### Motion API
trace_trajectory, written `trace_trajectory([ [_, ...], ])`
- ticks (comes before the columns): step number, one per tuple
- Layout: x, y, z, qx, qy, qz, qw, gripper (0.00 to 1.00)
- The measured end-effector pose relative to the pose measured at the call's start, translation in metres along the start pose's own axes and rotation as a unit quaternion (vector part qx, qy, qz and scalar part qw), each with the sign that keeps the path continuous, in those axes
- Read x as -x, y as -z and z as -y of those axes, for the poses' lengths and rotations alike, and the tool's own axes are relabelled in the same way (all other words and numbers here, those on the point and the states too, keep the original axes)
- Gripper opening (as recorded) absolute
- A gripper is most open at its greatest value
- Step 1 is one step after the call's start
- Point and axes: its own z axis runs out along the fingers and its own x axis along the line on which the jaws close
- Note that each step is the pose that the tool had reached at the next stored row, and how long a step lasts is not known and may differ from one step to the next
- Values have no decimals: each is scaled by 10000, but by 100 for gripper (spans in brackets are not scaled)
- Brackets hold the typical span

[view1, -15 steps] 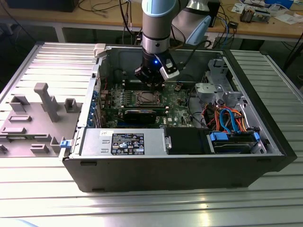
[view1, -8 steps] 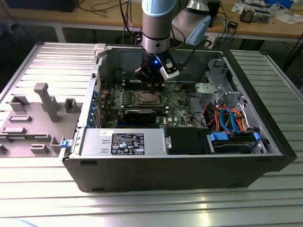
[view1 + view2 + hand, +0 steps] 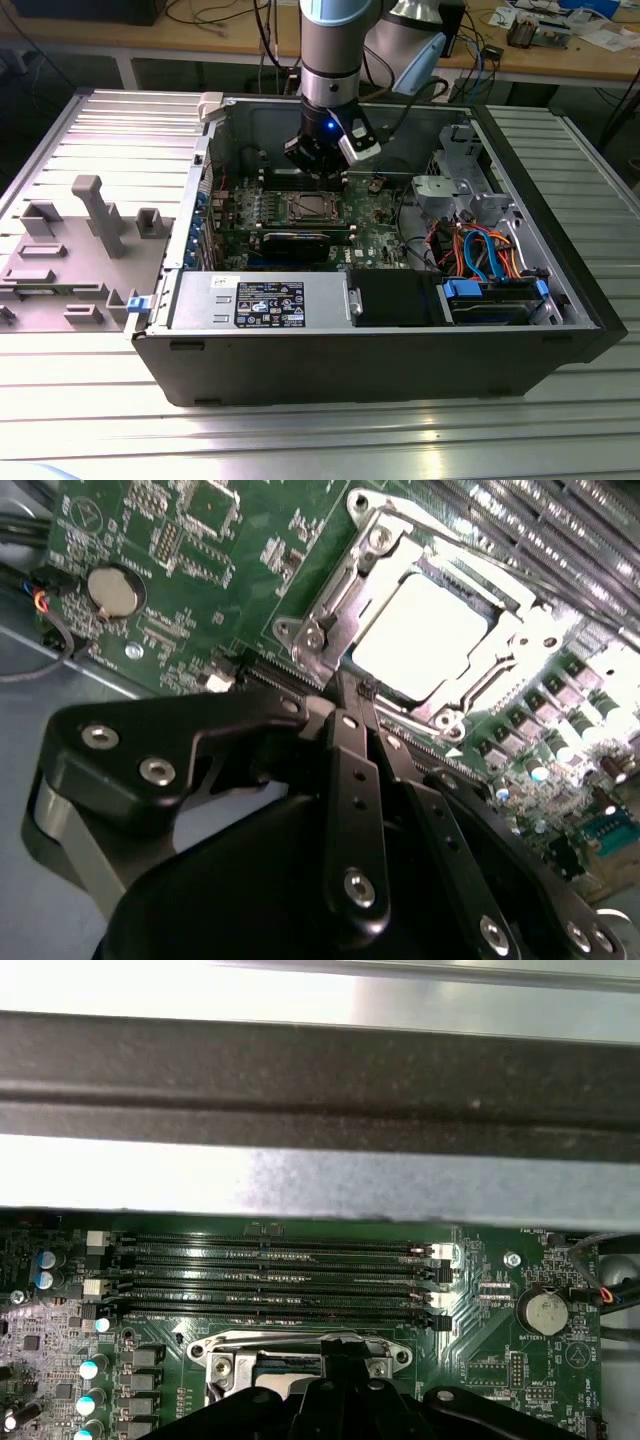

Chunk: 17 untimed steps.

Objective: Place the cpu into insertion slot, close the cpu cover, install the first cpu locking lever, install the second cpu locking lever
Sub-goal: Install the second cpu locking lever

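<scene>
The cpu (image 3: 425, 630) sits in the insertion slot (image 3: 330, 615), with the cpu cover (image 3: 392, 532) framing it. The pincer (image 3: 352, 692), tips pressed together and empty, hangs just beside the slot's edge; a slip here could scrape the motherboard (image 3: 190, 560).

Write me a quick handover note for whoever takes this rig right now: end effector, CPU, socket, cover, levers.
End effector: fingers together, holding nothing, tips at the edge of the insertion slot inside the open computer case.
The cpu sits in the slot, metal top showing.
The cpu cover looks closed down around it.
Locking levers: state cannot be told from these views.
Done: cpu placed, cover apparently down. Left: confirm both levers.
</scene>
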Motion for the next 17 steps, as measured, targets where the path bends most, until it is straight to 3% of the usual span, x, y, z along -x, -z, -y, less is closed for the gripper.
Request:
trace_trajectory([
  [10,0,-1,10,-1,-31,3,10000,11],
  [17,-2,2,55,-1,-35,3,10000,11],
])
